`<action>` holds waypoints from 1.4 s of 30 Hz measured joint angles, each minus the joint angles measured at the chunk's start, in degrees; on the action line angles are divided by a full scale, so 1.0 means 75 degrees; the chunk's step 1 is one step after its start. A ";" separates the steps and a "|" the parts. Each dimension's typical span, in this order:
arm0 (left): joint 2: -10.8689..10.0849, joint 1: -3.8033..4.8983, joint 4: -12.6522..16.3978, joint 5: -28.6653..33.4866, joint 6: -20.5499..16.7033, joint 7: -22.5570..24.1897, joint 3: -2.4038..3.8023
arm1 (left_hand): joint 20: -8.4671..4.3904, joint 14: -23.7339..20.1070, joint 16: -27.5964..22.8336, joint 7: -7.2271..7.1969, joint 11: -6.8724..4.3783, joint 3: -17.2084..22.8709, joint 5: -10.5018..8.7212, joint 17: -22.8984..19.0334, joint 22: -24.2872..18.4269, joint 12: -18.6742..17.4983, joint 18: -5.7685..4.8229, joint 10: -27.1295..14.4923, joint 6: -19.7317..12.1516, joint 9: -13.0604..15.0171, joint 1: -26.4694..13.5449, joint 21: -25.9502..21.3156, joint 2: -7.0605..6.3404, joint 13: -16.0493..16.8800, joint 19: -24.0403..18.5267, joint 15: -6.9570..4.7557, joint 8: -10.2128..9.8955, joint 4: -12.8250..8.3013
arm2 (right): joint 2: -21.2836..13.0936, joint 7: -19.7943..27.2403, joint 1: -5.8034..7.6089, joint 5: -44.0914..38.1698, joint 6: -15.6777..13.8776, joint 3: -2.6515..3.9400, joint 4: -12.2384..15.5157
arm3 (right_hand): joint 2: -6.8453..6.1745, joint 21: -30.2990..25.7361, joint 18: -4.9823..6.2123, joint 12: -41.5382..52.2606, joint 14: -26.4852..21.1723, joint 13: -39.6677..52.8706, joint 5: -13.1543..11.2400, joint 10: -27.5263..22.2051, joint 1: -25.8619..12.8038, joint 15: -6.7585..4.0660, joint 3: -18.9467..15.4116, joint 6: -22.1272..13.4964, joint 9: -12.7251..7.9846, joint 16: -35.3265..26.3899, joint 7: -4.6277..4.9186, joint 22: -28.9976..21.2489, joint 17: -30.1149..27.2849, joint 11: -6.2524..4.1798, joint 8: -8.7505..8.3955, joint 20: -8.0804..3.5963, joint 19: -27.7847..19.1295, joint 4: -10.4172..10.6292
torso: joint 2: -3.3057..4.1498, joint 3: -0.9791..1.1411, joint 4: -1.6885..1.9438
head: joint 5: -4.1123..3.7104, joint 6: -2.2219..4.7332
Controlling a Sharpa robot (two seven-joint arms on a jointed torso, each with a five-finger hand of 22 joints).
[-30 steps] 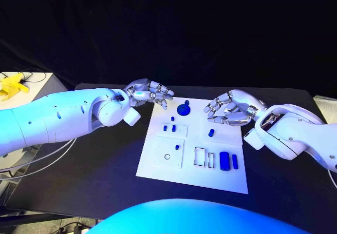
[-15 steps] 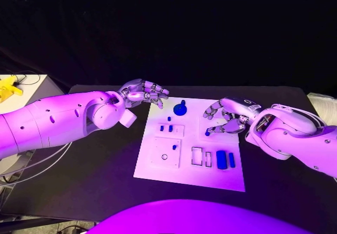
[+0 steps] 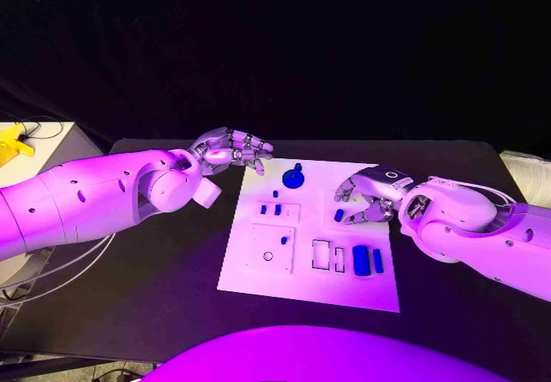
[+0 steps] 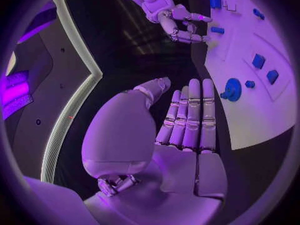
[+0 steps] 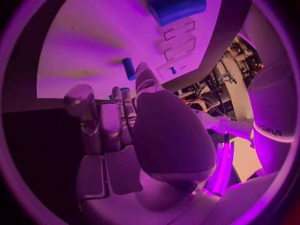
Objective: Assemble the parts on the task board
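Task board sits mid-worktop, long axis running near edge to far edge. Looks like the reaching step: right hand, fingers curled with nothing held, hovers at the small blue part near the board's right edge. Next it needs a clean pinch. Left hand idles loosely curled and empty off the far-left corner.
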 measured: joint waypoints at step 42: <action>-0.0022 -0.0002 0.0010 0.0021 -0.0004 -0.0048 0.0001 | 0.0027 0.0000 0.0000 0.0000 0.0000 0.0000 0.0000 0.0012 -0.0020 0.0000 0.0000 0.0000 0.0000 0.0002 0.0000 -0.0030 0.0000 -0.0003 0.0028 0.0000 0.0000 -0.0001 | 0.0466 -0.0045 -0.0259 0.0038 -0.0125 -0.0015 -0.0416 | 0.0064 0.1140 0.0001 -0.0946 0.0387 -0.0181 -0.0697 0.1935 0.0530 -0.0329 0.2983 0.1199 -0.0078 0.0221 0.0135 0.0005 0.0498 -0.0145 0.0199 -0.0274 0.0469 -0.0126 | -0.0008 0.0000 -0.0010 | 0.0064 0.0000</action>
